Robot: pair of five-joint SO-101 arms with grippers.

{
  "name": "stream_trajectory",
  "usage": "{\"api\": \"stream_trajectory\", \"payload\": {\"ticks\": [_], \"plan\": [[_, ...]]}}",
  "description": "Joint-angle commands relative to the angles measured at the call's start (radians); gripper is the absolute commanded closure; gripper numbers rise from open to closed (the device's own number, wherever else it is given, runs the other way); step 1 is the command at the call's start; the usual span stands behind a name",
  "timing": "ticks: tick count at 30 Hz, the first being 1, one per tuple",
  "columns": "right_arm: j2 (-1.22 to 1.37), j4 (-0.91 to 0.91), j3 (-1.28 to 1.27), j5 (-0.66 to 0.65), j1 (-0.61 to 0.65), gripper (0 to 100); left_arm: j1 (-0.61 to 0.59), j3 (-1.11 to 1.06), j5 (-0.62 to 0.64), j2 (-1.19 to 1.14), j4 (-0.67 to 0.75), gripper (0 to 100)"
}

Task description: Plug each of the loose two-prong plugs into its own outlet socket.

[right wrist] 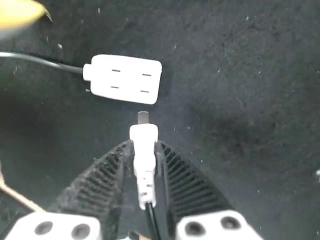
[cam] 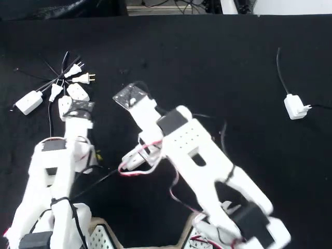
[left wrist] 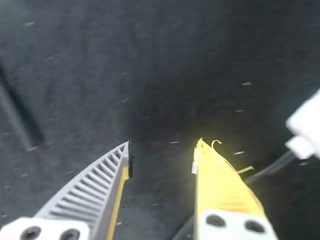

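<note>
The right jaws pinch a white plug (right wrist: pixel 144 150), prongs aimed at the socket block (right wrist: pixel 125 79) just ahead on the table (right wrist: pixel 250 75) — seemingly lined up to push in. The left jaws hang spread, holding nothing.

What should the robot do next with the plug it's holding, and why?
Probably nudge the right gripper a little toward the outlet. It is shut on the plug, whose prongs point toward the outlet but stop just short of its edge, so they are not yet lined up with any pair of slots.
</note>
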State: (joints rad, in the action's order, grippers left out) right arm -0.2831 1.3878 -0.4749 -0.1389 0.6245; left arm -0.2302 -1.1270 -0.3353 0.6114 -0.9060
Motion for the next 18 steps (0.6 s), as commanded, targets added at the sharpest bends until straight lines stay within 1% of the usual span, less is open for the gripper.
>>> {"api": "stream_trajectory", "payload": {"ticks": [1,5,7,11,18], "plan": [[0.148,0.084,0.196,-0.006,-0.014,98.8,-0.127,-0.021,-0.055,0.009,0.000,79],[0.277,0.141,0.318,0.017,-0.014,98.8,-0.182,-0.031,-0.054,0.009,0.002,79],[0.331,0.170,0.371,0.038,-0.014,98.8,-0.176,-0.047,-0.049,0.009,0.005,79],[0.418,0.195,0.441,0.060,-0.012,98.8,-0.124,-0.133,0.015,0.009,0.103,79],[0.493,0.224,0.538,0.080,-0.011,98.8,-0.107,-0.147,0.018,0.049,0.091,79]]}}
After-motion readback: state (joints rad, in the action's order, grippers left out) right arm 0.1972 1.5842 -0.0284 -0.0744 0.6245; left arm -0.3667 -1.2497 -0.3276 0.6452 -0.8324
